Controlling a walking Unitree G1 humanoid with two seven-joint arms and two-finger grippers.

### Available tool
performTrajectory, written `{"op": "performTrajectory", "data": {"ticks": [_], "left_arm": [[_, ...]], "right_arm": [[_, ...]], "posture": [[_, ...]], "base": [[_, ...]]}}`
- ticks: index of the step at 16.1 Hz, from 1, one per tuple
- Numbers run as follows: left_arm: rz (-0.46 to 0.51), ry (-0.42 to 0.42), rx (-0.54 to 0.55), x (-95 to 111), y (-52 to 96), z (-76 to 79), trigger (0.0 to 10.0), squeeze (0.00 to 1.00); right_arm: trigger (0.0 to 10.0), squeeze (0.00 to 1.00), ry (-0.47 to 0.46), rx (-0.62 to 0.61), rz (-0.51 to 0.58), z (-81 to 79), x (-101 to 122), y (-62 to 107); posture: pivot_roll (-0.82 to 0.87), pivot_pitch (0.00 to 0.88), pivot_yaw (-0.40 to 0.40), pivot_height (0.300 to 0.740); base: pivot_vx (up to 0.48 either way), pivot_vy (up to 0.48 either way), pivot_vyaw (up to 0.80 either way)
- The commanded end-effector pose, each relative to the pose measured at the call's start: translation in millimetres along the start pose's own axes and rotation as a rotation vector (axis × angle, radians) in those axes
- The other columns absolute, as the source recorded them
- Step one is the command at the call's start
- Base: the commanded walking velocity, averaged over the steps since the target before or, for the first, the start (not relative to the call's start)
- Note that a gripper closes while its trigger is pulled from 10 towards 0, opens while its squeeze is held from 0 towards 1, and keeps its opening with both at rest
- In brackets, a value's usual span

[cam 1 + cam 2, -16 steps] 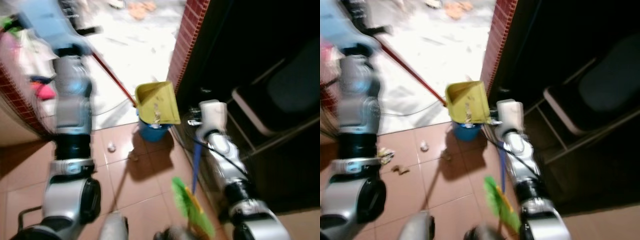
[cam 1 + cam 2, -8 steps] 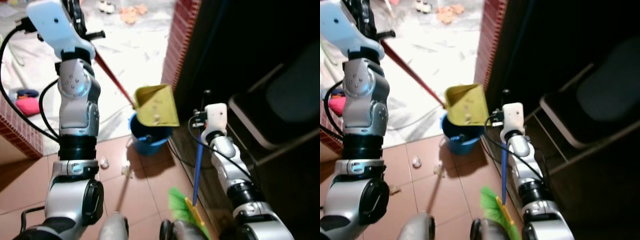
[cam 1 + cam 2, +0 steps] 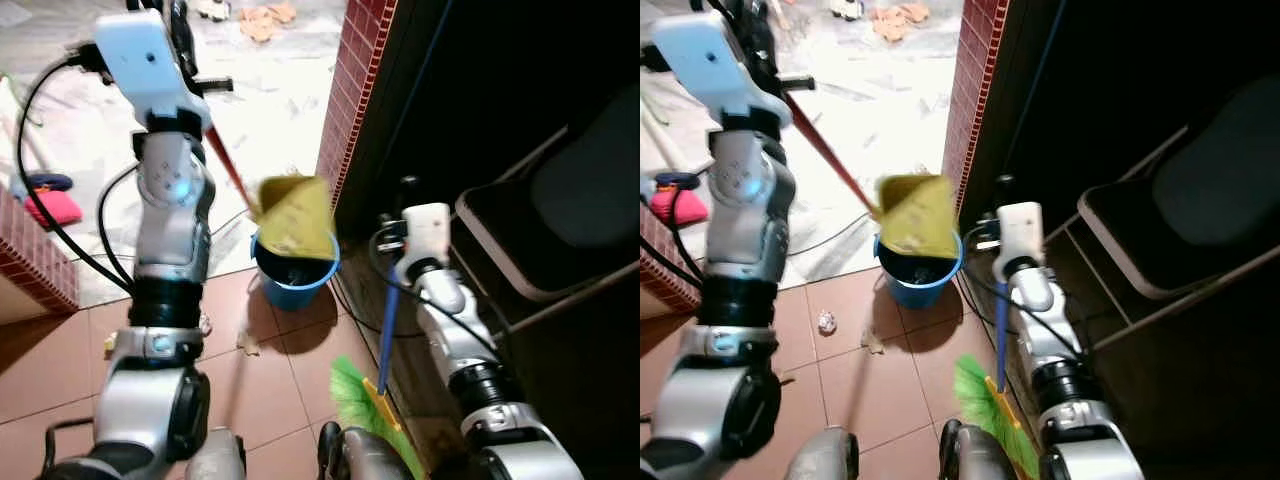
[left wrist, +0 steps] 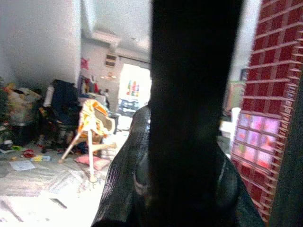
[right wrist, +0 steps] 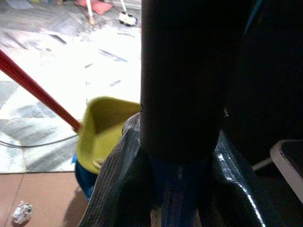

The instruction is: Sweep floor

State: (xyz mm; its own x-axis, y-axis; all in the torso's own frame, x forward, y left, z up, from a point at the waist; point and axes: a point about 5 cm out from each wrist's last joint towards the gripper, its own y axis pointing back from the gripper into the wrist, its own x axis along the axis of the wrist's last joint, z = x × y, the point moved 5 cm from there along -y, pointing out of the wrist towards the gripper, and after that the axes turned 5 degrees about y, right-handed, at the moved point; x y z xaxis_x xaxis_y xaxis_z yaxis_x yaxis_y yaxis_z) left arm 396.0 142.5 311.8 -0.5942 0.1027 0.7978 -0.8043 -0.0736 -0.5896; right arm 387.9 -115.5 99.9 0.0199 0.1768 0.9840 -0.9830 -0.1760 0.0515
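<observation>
Emptying step: left gripper [image 3: 190, 40], upper left, clenched on the tilted dustpan [image 3: 295, 215] above the bucket [image 3: 295, 275]. Right gripper [image 3: 405, 215] clasps the broom [image 3: 375, 400]. Next: shake debris out.

The dustpan [image 3: 296, 215] is held over the bucket [image 3: 294, 277], which stands on the floor [image 3: 60, 370] beside the brick wall [image 3: 352, 90]. The broom [image 3: 383, 370] is right of the bucket, a chair [image 3: 560, 230] further right, and scraps [image 3: 826, 321] lie left of the bucket.
</observation>
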Motion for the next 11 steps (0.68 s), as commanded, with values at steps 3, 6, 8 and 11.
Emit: {"op": "performTrajectory", "data": {"ticks": [3, 6, 8, 11], "left_arm": [[0.104, -0.028, -0.16, 18, 2.6, 34.2, 10.0, 0.0], [0.126, -0.108, -0.279, 14, 12.7, 56.2, 10.0, 0.0], [0.156, -0.135, -0.265, 20, 9.8, 53.1, 10.0, 0.0], [0.201, -0.152, -0.174, 33, -2.0, 36.2, 10.0, 0.0]], "right_arm": [[10.0, 0.0, 0.006, -0.015, 0.016, 7.9, 4, 0.4], [10.0, 0.0, 0.004, -0.015, 0.018, 8.0, 4, 0.7], [10.0, 0.0, 0.004, -0.017, 0.017, 8.1, 3, 1.2], [10.0, 0.0, 0.004, -0.014, 0.014, 7.6, 2, 2.1]], "posture": [[-0.01, 0.109, -0.084, 0.74], [-0.01, 0.109, -0.084, 0.74], [-0.01, 0.112, -0.078, 0.74], [-0.01, 0.111, -0.083, 0.74]], "base": [[0.0, 0.0, 0.0], [0.0, 0.0, 0.0], [0.0, 0.0, 0.0], [0.0, 0.0, 0.0]]}}
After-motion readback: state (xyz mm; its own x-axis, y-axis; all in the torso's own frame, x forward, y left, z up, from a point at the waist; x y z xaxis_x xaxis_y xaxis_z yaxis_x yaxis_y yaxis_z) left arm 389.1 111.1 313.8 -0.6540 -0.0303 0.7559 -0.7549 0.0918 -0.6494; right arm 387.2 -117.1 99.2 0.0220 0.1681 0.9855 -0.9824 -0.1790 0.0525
